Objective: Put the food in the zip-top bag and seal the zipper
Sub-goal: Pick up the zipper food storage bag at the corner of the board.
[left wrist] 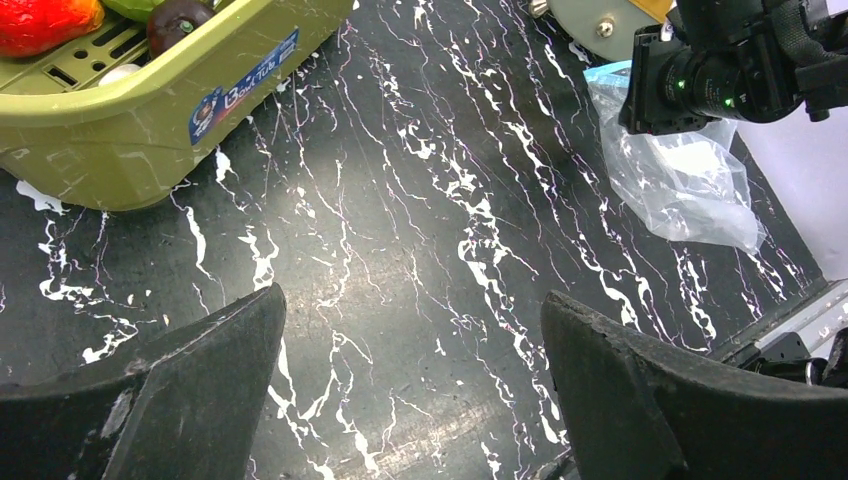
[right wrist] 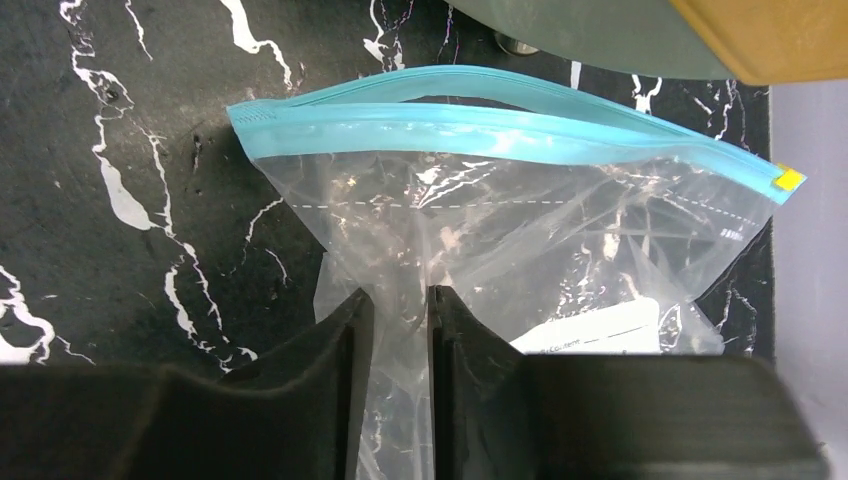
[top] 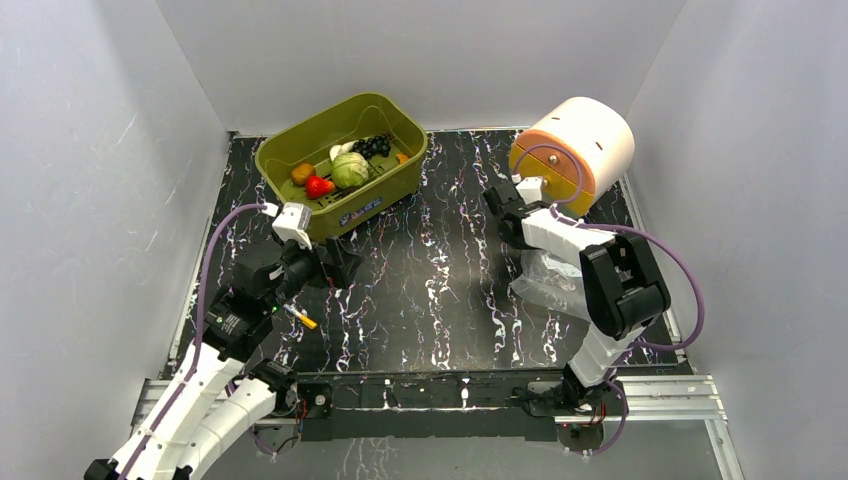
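1 bag (top: 545,285) near right table (top: 440,280) edge

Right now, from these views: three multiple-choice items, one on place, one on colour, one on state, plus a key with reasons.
1. Where is the food?
A. in the green bin
B. on the floor
C. held by an arm

2. The clear bag's zipper strip is:
A. red
B. blue-teal
C. black

3. The left gripper is:
A. shut on fruit
B. shut, empty
C. wide open, empty

Key:
1 A, it sits inside the bin's walls.
2 B, the right wrist view shows a teal band along the mouth.
3 C, its fingers stand far apart over bare table.
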`<control>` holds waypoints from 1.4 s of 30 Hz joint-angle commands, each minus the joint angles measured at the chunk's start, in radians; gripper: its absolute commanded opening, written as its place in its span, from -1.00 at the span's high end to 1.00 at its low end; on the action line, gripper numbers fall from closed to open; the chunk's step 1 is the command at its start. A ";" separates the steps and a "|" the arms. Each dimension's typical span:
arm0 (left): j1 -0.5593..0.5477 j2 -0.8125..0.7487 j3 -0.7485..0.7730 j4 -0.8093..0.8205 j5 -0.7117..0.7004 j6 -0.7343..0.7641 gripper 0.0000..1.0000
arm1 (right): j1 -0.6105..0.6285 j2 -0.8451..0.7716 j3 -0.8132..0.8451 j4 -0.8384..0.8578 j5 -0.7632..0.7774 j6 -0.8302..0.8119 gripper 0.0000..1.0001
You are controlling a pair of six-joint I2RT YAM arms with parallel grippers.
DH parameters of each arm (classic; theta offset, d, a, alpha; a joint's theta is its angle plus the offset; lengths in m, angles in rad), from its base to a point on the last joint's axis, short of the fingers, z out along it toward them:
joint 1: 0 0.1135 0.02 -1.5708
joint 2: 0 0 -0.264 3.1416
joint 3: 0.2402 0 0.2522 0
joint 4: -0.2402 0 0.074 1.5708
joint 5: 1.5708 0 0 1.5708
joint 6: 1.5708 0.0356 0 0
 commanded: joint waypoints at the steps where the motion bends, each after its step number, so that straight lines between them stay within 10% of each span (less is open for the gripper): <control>1: -0.002 -0.013 -0.001 0.015 -0.029 0.015 -0.97 | -0.006 -0.009 0.037 0.029 0.020 -0.012 0.67; 5: -0.003 -0.019 0.000 0.014 -0.033 0.023 -0.97 | -0.005 -0.050 0.024 0.029 -0.031 -0.034 0.99; 27: -0.003 0.150 0.093 -0.069 0.041 -0.156 -0.73 | 0.056 -0.655 -0.134 0.187 -0.941 -0.145 1.00; 42: -0.003 0.321 0.339 -0.192 0.212 -0.343 -0.68 | 0.296 -0.944 -0.404 0.627 -0.963 -0.396 1.00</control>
